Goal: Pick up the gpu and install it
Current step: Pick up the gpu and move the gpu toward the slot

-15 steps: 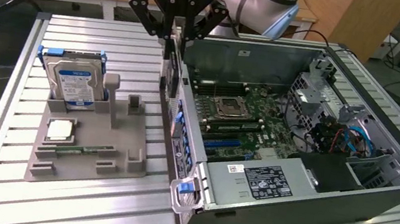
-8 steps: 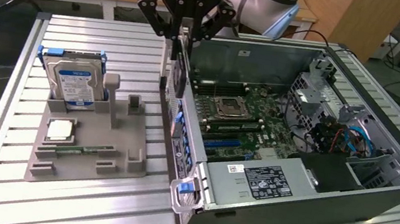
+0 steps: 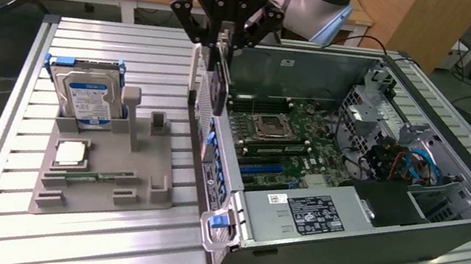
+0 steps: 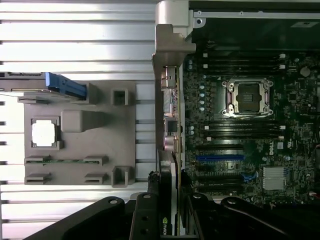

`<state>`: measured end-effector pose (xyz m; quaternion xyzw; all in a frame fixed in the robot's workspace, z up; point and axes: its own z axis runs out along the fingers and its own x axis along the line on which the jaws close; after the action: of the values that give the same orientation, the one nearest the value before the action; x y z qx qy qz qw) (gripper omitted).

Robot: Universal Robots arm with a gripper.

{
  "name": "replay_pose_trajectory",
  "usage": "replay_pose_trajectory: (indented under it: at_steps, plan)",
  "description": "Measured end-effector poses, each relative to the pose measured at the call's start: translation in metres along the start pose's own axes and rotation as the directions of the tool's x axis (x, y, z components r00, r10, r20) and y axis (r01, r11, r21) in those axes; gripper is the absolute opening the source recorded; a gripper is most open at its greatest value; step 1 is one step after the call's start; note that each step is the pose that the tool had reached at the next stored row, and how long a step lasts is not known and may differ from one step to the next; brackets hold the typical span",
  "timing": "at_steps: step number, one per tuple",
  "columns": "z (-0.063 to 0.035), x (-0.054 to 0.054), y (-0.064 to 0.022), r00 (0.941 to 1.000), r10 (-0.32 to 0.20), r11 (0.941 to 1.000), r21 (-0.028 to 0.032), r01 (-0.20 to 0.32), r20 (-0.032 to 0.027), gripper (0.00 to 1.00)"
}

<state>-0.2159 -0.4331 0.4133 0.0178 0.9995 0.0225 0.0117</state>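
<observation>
My gripper (image 3: 224, 32) hangs over the rear wall of the open computer case (image 3: 459, 137), shut on the top edge of the gpu (image 3: 212, 93). The card is a thin dark board held upright, its lower end reaching down beside the case's rear panel. In the wrist view I see the gpu (image 4: 168, 220) edge-on between my two black fingers (image 4: 151, 200), with my gripper (image 4: 169, 210) just outside the rear panel (image 4: 167, 100). The motherboard (image 3: 286, 139) lies inside the case, its blue and black expansion slots (image 4: 220, 159) close to the card.
A grey parts holder (image 3: 101, 185) sits on the slatted aluminium table at the exterior view's left. It carries a silver hard drive (image 3: 87, 96) with a blue label, a processor chip (image 3: 70, 153) and a green RAM stick (image 3: 103, 175). A power supply (image 3: 307, 213) fills the case's near end.
</observation>
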Motion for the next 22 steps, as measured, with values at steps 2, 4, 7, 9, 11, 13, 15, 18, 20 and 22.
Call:
replay_pose_trajectory:
  at_steps: [2,4,7,9,11,13,15,18,20,22]
  plan:
    - [0.0,-0.001,0.0001,1.0,0.0,1.0,0.0001,0.0,0.0,0.26]
    - [0.0,-0.002,0.0001,1.0,0.0,1.0,0.0001,0.0,-0.0001,0.26]
    - [0.0001,-0.003,0.0001,1.0,0.0,1.0,0.0,0.0,0.0,0.26]
    - [0.0001,-0.004,0.0002,1.0,0.0,1.0,0.0,0.0,0.0,0.26]
    - [0.0001,-0.005,0.0002,1.0,0.0,1.0,0.0,0.0,0.0,0.26]
    - [0.0001,-0.006,0.0002,1.0,0.0,1.0,0.0,0.0,0.0,0.26]
    - [0.0002,-0.007,0.0003,1.0,0.0,1.0,0.0,0.0,0.0,0.26]
    - [0.0002,-0.009,0.0003,1.0,0.0,1.0,0.0,0.0,0.0,0.26]
    - [0.0002,-0.01,0.0004,1.0,0.0,1.0,0.0001,0.0,0.0,0.26]
    - [0.0003,-0.011,0.0004,1.0,0.0,1.0,0.0,0.0,0.0,0.26]
